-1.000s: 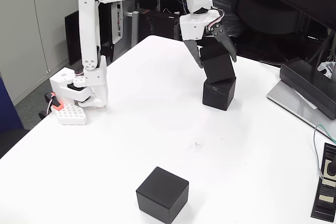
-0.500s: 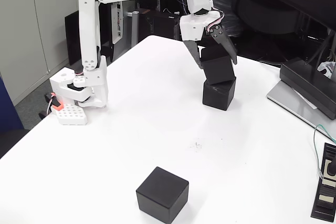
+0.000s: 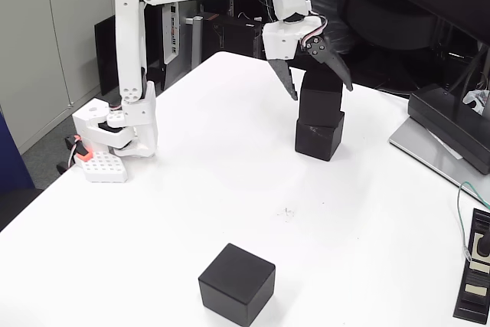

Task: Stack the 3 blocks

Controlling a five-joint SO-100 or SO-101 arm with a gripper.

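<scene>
While its jaws stand spread, the gripper (image 3: 320,91) straddles the upper block (image 3: 321,105) without gripping it.

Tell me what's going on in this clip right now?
A white arm is stacking black cubes on a white table. Its end effector is open, with a finger on each side of the upper block, which sits on the lower block at the far side of the table. That makes a stack of two. The third block sits alone near the front edge, not yet picked up.
</scene>
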